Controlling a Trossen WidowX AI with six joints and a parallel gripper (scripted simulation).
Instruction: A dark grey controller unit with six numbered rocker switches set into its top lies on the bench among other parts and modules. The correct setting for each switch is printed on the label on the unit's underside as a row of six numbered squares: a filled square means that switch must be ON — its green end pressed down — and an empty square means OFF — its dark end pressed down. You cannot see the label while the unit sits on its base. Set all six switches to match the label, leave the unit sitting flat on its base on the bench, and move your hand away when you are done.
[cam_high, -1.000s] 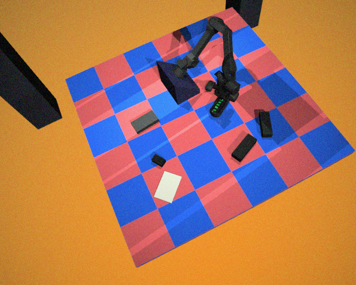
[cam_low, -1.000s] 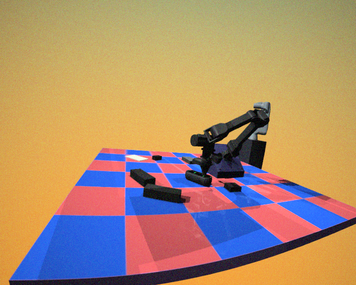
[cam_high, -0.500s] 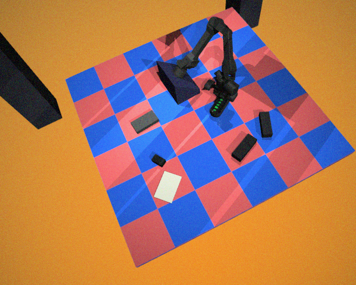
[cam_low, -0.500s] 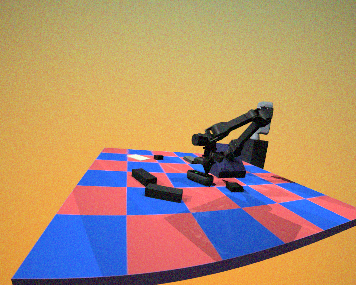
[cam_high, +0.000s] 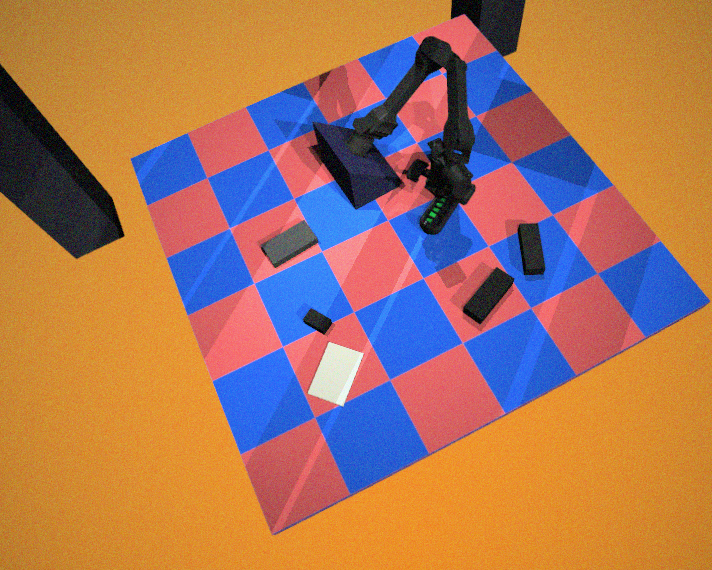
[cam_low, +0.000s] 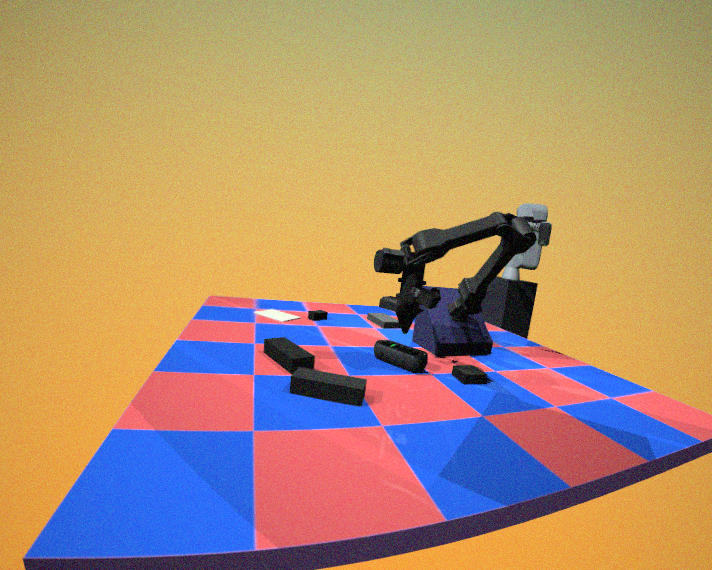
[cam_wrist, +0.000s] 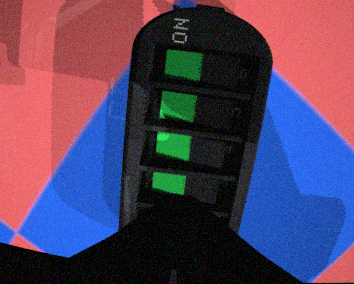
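Observation:
The dark controller unit (cam_high: 441, 215) (cam_low: 399, 356) (cam_wrist: 220, 30) sits flat on its base, switches up. In the wrist view several rockers show, their green ends on the left, the same side as the printed ON. Their number markings are faint, and which ends are pressed down is hard to tell. My gripper (cam_low: 406, 329) (cam_wrist: 180, 206) is shut and empty, pointing down just above the unit's top. It hides the rockers at the near end in the wrist view. The label on the underside is hidden.
Two long black blocks (cam_high: 488, 295) (cam_high: 530, 249) (cam_low: 289, 354) (cam_low: 327, 388) lie beyond the unit. A grey box (cam_high: 289, 243) (cam_low: 383, 320), a small black block (cam_high: 317, 321) (cam_low: 317, 315) and a white plate (cam_high: 334, 374) (cam_low: 277, 315) lie farther off. A dark box (cam_low: 469, 374) lies near the arm's base.

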